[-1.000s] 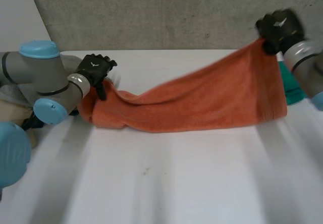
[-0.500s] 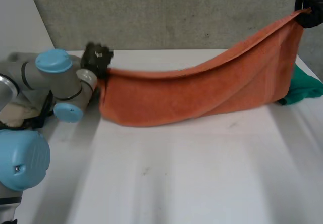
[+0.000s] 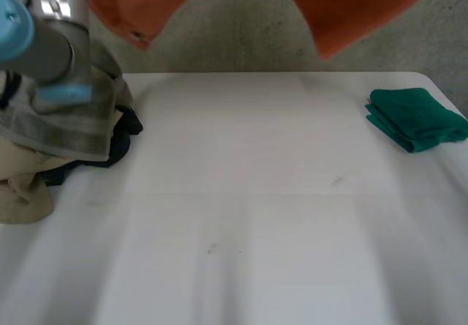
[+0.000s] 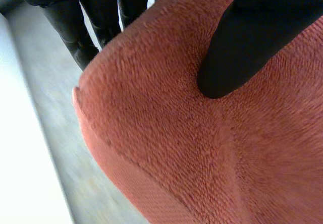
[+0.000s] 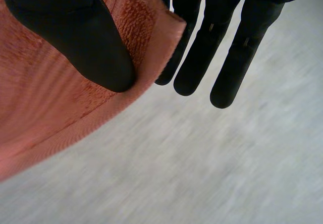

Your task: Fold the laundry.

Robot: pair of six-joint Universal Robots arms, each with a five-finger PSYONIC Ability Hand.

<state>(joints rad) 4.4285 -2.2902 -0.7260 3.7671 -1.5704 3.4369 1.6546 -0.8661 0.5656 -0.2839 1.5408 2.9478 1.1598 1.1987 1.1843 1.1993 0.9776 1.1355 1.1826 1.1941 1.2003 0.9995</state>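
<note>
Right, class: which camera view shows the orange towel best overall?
The head view: the orange towel hangs stretched across, high above the table, with its lower edge visible. The left wrist view gives a close patch near an edge, pinched by the left hand. The right wrist view shows one corner pinched by the right hand.

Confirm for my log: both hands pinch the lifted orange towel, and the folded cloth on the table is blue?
No: the head view shows the folded cloth is green. Left hand and right hand do pinch the orange towel.
</note>
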